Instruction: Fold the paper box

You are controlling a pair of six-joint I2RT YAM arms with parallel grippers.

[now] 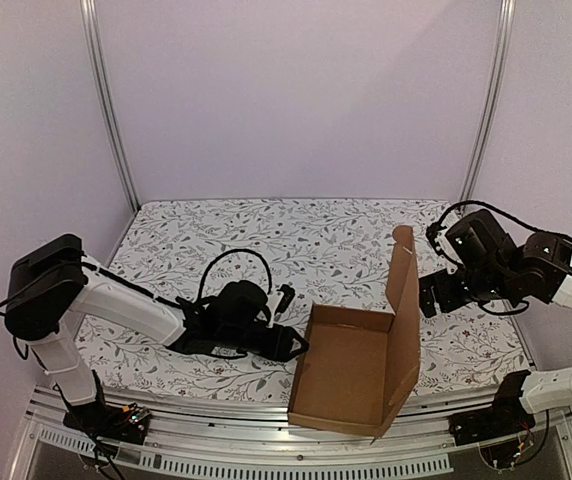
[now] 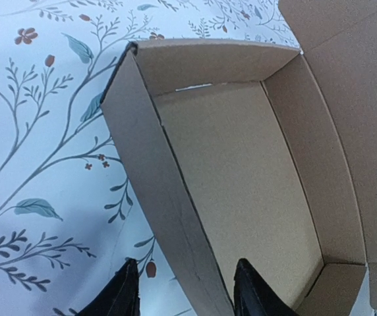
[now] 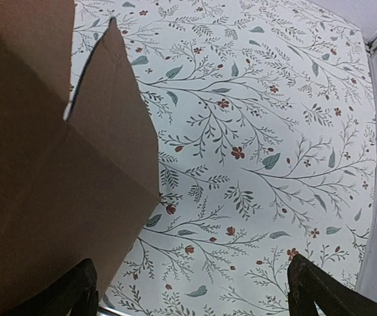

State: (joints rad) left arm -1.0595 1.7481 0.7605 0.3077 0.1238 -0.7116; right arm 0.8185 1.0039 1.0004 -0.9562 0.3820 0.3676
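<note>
While the lid stands upright, the step in hand looks to be folding it down over the tray; the left gripper (image 1: 292, 346) sits astride the left wall (image 2: 169, 178) of the paper box (image 1: 351, 370), one finger (image 2: 119, 293) outside on the cloth and one inside the tray, jaws apart and, as far as the wrist view lets me judge, not pinching the card; it should steady that wall, then lift clear, since the inner finger lies in the lid's path. The box rests at the near edge of the table (image 1: 216, 230), between the arms and right of middle; its lid (image 1: 403, 300) rises from the right side; the right gripper (image 1: 432, 296) hangs just behind it, jaws spread wide and empty; an even leftward push high on the panel should hinge it without buckling. Around: a cable loop (image 1: 238, 262) on the left arm, well apart from the box; the table's front edge is close, so a hard shove could slide the box off.
</note>
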